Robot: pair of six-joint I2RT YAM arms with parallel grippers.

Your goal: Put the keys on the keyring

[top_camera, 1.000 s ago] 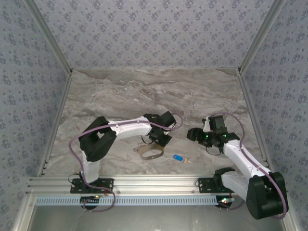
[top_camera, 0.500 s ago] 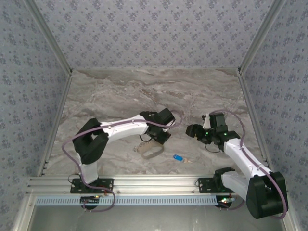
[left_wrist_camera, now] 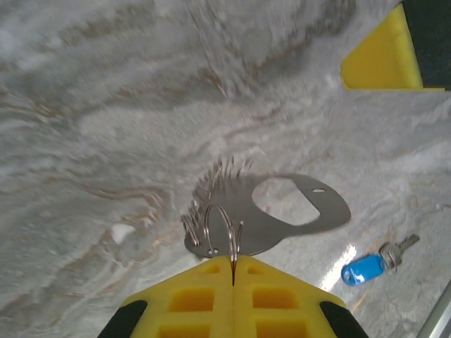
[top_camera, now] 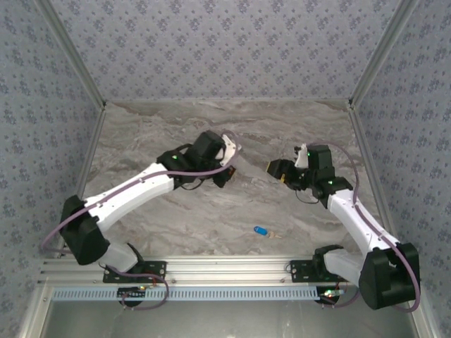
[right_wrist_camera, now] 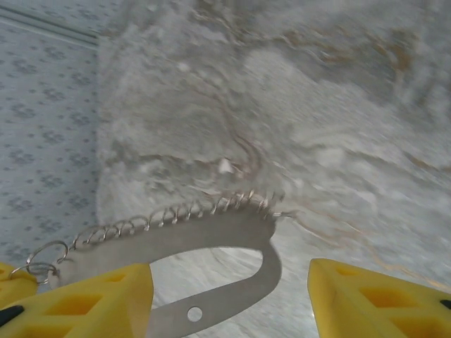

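Findings, taken from the top view and both wrist views.

1. The left gripper (left_wrist_camera: 232, 271) is closed, its yellow pads pressed together on the keyring (left_wrist_camera: 282, 211). It pinches the split ring (left_wrist_camera: 218, 229), and the flat metal tab (right_wrist_camera: 211, 236) and chain (right_wrist_camera: 162, 215) trail from that ring, raised off the marble table (top_camera: 176, 134).

2. The right gripper (top_camera: 277, 170) is open, fingers well apart. In its wrist view the tab and chain lie across the gap between the fingers. I cannot tell whether either finger touches them.

3. The key (top_camera: 261, 231) lies flat on the table, apart from both grippers and from the keyring. It sits toward the near edge, on the base side of both grippers and between the two arms.

4. Key orientation: the blue head points toward the left arm's side and the pale blade toward the right, so the long axis runs roughly across the table with a slight tilt toward the near edge.

5. Judgement: the right gripper is the nearer one and the only free one. I would bring it back toward the bases and down, with its jaws set across the key's long axis to take the head. The left gripper would hold the ring where it is.
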